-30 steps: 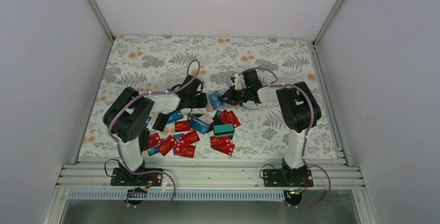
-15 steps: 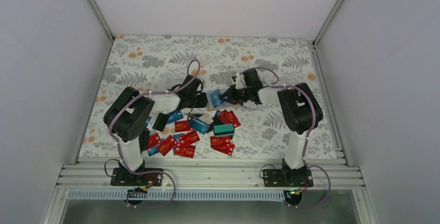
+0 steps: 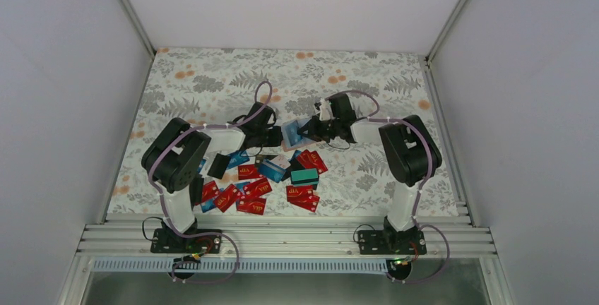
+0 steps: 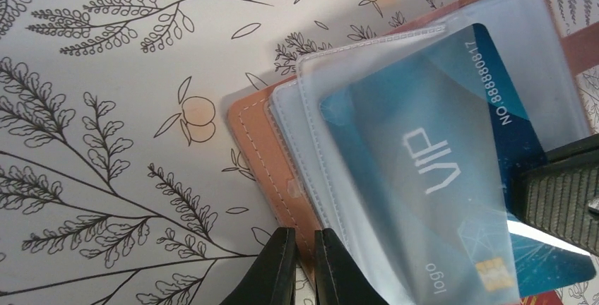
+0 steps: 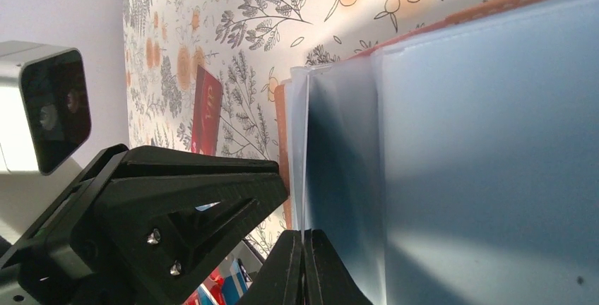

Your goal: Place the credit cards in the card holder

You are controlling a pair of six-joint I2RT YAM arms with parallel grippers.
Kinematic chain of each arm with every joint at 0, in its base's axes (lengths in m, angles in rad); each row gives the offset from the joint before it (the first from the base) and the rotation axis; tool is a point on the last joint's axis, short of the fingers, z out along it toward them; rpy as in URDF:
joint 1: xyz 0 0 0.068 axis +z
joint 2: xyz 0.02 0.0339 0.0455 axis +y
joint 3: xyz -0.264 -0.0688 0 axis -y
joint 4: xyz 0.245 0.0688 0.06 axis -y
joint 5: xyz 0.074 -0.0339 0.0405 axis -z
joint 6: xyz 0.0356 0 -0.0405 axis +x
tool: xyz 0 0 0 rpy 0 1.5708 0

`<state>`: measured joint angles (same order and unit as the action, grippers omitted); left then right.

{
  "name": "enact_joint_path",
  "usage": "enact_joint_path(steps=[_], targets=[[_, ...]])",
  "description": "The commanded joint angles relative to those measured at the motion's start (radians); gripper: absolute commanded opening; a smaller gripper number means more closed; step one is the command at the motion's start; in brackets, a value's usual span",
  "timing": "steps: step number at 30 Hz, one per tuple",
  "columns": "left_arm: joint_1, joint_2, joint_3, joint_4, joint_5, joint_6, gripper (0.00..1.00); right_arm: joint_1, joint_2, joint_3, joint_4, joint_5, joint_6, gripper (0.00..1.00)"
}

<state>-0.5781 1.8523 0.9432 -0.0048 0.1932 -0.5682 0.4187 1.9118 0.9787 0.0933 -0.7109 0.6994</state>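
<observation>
Pinching tan edge of card holder (image 4: 254, 142) in clenched left gripper (image 4: 305, 248). Clamping blue card, partly inside the clear sleeve (image 5: 494, 142), with right gripper (image 5: 304, 241) from right.

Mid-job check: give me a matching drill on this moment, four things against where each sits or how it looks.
Things:
1. blue VIP card
2. card holder
3. teal card
4. left claw

States:
A. tan stitched cover, clear sleeves inside
B. among the loose credit cards, no claw on it
C. partly under a clear sleeve
D. pinched shut at the holder's tan edge

Pairs: 1-C, 2-A, 3-B, 4-D
</observation>
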Motion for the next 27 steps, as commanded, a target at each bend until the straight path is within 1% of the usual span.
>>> enact_joint_path(steps=[1,11,14,18,27], targets=[[-0.012,0.047,-0.016,-0.03,0.05,-0.003,0.1,0.034,-0.016,-0.008,0.04,0.028,-0.002,0.04],[-0.013,0.047,-0.014,-0.035,0.058,-0.002,0.1,0.068,0.023,-0.008,0.07,0.054,0.004,0.04],[-0.012,0.047,-0.014,-0.038,0.058,-0.002,0.1,0.069,-0.009,0.002,0.032,0.082,-0.024,0.04],[-0.013,0.057,-0.005,-0.051,0.054,0.0,0.09,0.069,-0.065,0.018,-0.06,0.145,-0.077,0.04],[-0.012,0.079,0.029,-0.095,0.029,-0.001,0.09,0.069,-0.1,0.001,-0.071,0.177,-0.054,0.04]])
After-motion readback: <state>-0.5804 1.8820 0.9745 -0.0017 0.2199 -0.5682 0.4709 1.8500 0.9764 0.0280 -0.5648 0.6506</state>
